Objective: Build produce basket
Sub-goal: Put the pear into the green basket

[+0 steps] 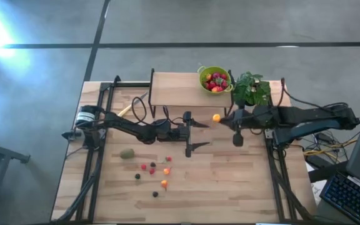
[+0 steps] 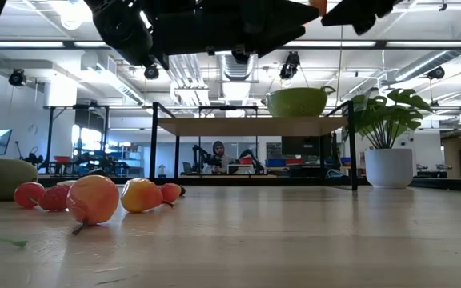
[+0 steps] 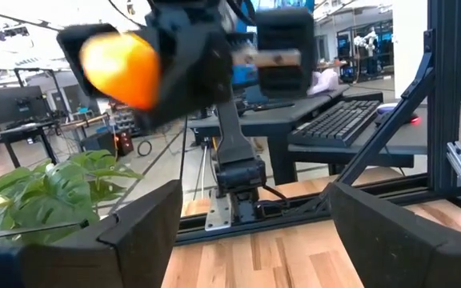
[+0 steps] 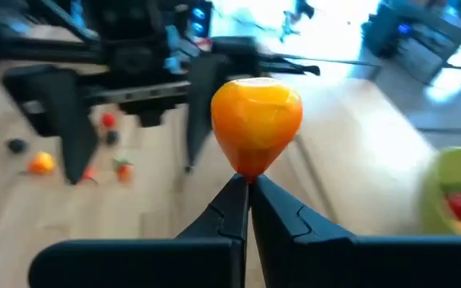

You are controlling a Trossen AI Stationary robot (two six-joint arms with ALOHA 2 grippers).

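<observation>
Fruit (image 4: 256, 122) orange, one, pinched by right pincer (image 4: 246, 190).

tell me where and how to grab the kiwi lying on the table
Grip the kiwi across its narrow middle, coming straight down from above. It lies flat on the table as an oval, apart from the small fruits, so jaws set across the short axis should close without nudging anything. The open left gripper is nearer.
</observation>
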